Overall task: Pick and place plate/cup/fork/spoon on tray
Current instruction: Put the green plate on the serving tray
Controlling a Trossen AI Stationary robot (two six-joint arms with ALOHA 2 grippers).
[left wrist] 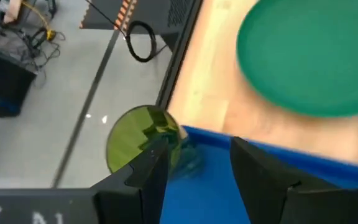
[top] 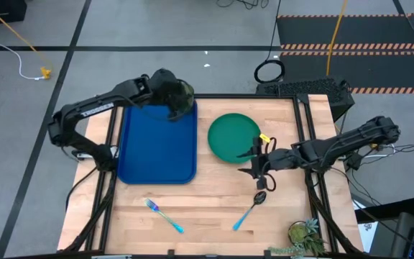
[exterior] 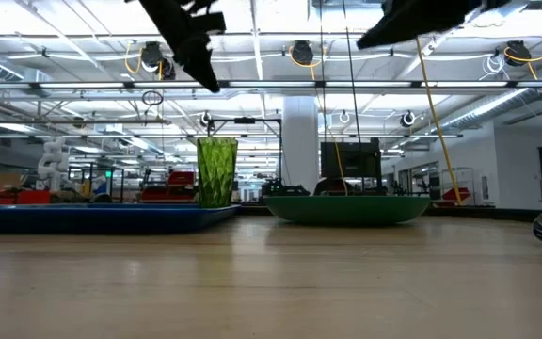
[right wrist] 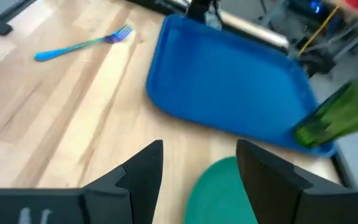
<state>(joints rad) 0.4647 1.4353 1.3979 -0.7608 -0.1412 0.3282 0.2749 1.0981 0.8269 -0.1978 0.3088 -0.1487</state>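
Olive-green and see-through, the cup [top: 184,98] stands upright at the far corner of the tray [top: 157,147] nearest the plate [top: 233,137] in the high view, under the left gripper [top: 172,101]. Beside the tray, the right gripper [top: 259,164] hangs over the plate's edge, fingers apart. In the low view the ribbed cup [exterior: 216,171] stands free on the tray [exterior: 92,217]. From the left wrist, the cup [left wrist: 143,137] sits just beyond the spread fingers [left wrist: 151,177], untouched.

Small plant [top: 306,236] at table [top: 214,208] corner
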